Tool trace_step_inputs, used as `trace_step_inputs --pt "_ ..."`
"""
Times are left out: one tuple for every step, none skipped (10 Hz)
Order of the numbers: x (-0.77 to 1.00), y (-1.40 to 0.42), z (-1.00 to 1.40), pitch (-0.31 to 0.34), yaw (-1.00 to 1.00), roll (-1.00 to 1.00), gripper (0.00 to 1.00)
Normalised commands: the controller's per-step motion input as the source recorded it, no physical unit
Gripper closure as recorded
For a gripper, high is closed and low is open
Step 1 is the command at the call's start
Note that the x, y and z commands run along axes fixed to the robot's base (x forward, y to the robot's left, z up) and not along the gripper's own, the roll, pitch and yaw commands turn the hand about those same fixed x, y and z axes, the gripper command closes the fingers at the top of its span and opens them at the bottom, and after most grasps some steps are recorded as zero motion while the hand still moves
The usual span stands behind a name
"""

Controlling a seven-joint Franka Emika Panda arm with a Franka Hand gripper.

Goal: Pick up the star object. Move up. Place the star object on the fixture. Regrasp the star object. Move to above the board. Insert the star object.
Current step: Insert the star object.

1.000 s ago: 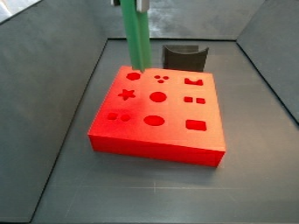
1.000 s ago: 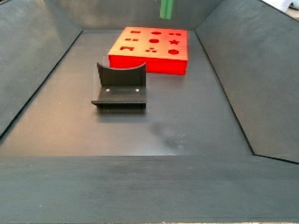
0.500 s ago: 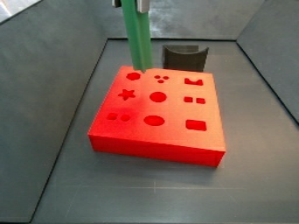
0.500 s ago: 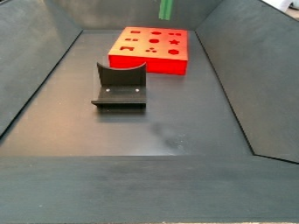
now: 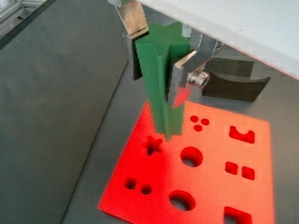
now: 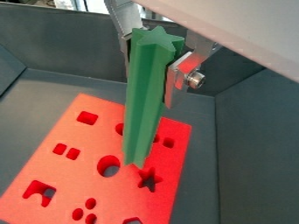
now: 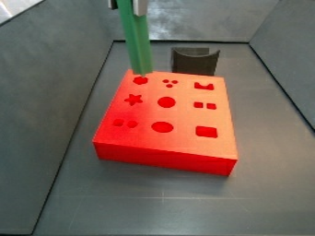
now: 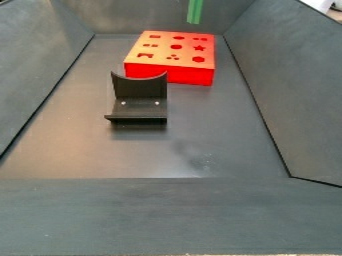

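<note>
Gripper (image 5: 159, 54) clamped on the upright green star peg (image 5: 158, 87), hanging above the red board (image 5: 222, 188), fixture (image 8: 136, 98) vacant; judged: only insertion into the star hole (image 5: 152, 144) remains.

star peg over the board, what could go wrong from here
1. The gripper holds the star peg upright near its top, so the long free end may tilt on contact.
2. In a wrist view the tip hangs above the board, beside the star hole rather than over it; lowering now could jam on red surface.
3. The star points may not match the hole's rotation.
</note>
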Motion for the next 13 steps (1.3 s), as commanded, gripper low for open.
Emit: trace_step_inputs --pt "-0.05 0.0 -0.05 0.0 0.0 0.0 1.0" --pt "-0.03 0.0 -0.09 0.0 0.0 0.0 1.0" --pt "-0.02 0.0 -0.11 0.0 0.0 0.0 1.0" --pt "-0.04 0.0 -0.13 0.0 0.0 0.0 1.0" --pt "-0.16 0.0 -0.11 0.0 0.0 0.03 1.0" --pt "-0.1 0.0 -0.03 0.021 0.0 0.0 1.0" --pt "0.1 0.19 -0.29 0.077 -0.24 -0.09 1.0" --pt "0.12 0.15 -0.41 0.051 -0.37 -0.15 1.0" --pt "0.2 0.05 -0.33 0.0 -0.22 -0.16 1.0" --pt "0.06 0.02 -0.04 0.0 -0.01 -0.04 1.0" --pt "0.0 0.01 -0.05 0.0 0.0 -0.04 1.0" --pt "0.0 0.05 -0.12 0.0 0.0 -0.12 1.0" --pt "0.0 0.05 -0.14 0.0 -0.01 -0.13 1.0"
